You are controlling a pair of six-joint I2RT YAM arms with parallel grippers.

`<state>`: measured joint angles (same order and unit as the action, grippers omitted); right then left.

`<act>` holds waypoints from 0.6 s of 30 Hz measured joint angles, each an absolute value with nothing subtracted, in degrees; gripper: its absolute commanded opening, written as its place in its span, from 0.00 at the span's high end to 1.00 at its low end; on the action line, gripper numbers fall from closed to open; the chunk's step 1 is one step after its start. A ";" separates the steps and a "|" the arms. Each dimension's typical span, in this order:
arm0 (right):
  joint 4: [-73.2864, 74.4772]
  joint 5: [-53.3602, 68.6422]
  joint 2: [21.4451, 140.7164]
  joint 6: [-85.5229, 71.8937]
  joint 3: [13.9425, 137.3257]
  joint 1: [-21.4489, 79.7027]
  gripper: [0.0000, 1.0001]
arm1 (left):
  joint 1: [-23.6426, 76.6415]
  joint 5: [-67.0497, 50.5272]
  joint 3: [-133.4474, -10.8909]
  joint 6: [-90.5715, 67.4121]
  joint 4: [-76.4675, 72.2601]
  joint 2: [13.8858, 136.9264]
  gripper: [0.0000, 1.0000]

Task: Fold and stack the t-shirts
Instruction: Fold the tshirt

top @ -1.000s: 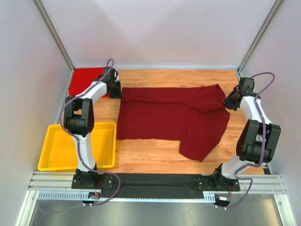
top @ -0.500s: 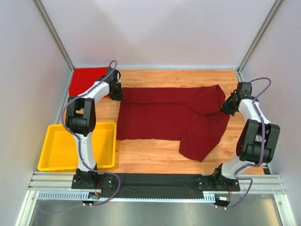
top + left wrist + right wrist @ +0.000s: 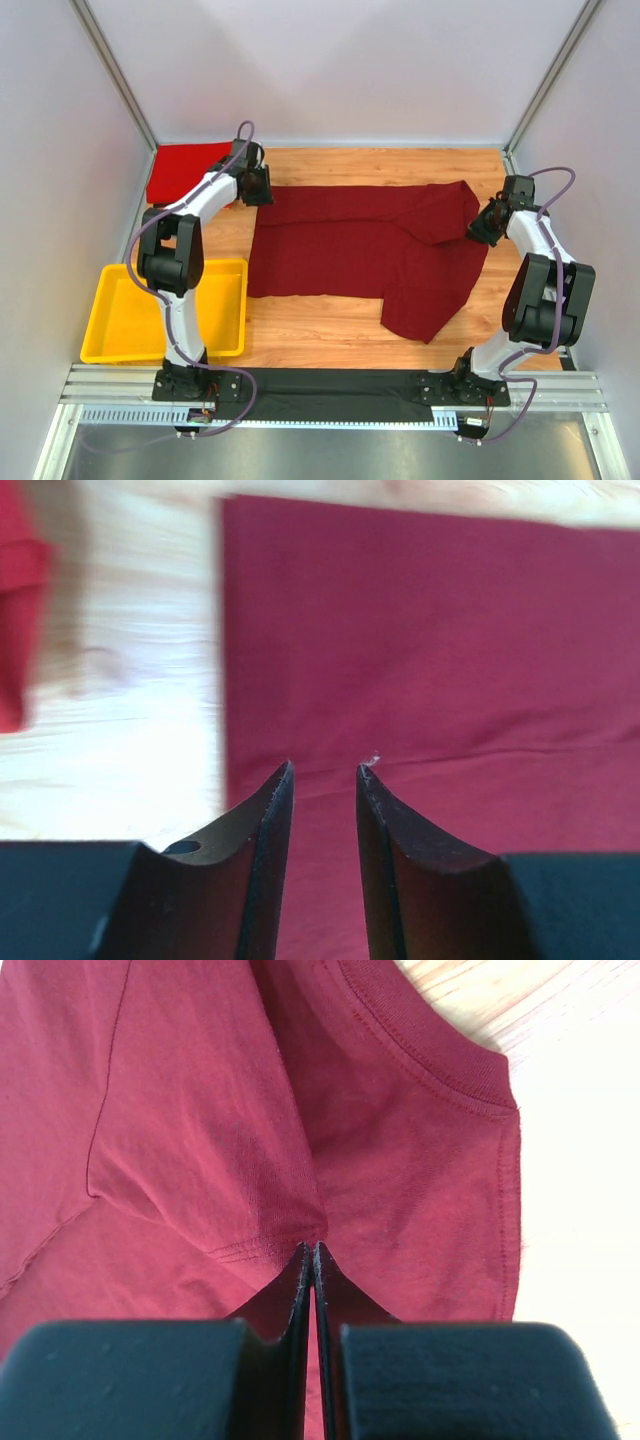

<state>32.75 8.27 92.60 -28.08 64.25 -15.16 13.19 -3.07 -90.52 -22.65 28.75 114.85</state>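
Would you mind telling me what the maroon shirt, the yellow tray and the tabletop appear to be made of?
The maroon shirt: soft matte knit cloth, probably cotton; stitched seams and ribbed collar show. The yellow tray: smooth moulded plastic, likely; even colour, rounded rim. The tabletop: wood or wood-look laminate; grain lines.

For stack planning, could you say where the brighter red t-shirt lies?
Top view: the red t-shirt sits far-left, beside the left gripper, beyond the yellow tray.
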 measured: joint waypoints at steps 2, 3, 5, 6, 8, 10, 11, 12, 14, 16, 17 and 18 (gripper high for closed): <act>32.75 8.54 92.60 -28.23 64.25 -15.14 0.99 | 14.33 -4.12 -89.91 -22.70 27.73 114.87 0.63; 32.75 8.60 92.60 -28.27 64.25 -15.14 0.99 | 14.72 -4.54 -89.69 -22.83 27.29 114.96 0.64; 32.75 8.64 92.60 -28.29 64.25 -15.14 0.99 | 15.53 -5.21 -89.69 -23.07 26.83 115.63 0.65; 32.77 8.64 92.60 -28.32 64.25 -15.16 0.99 | 15.77 -5.23 -89.69 -23.20 26.70 116.09 0.65; 32.84 8.60 92.60 -28.49 64.25 -15.14 0.99 | 15.94 -4.67 -89.91 -23.55 27.05 117.69 0.65; 33.21 8.56 92.60 -28.71 64.25 -15.14 0.99 | 15.81 -3.68 -90.80 -23.92 28.21 120.11 0.66; 33.39 8.51 92.60 -28.75 64.25 -15.14 0.99 | 15.70 -3.31 -91.42 -24.01 29.04 121.40 0.65; 33.58 8.47 92.60 -28.93 64.25 -15.14 0.98 | 15.62 -2.96 -91.72 -24.12 29.58 122.58 0.65; 33.71 8.03 92.60 -29.12 64.25 -15.14 0.97 | 15.38 -2.81 -92.44 -24.38 29.91 122.72 0.63; 34.06 7.05 92.60 -29.17 64.29 -15.14 0.96 | 15.22 -2.20 -92.86 -24.51 30.61 122.61 0.63; 34.57 6.20 92.64 -29.19 64.47 -15.14 0.96 | 15.22 -1.78 -93.34 -24.60 31.66 122.61 0.62; 35.40 5.26 92.75 -29.26 64.95 -15.16 0.95 | 15.25 -1.26 -94.15 -24.69 33.12 122.61 0.62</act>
<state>35.40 5.26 92.75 -29.26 64.95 -15.16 15.25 -1.26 -94.15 -24.69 33.12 122.61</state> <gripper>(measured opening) 0.036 0.372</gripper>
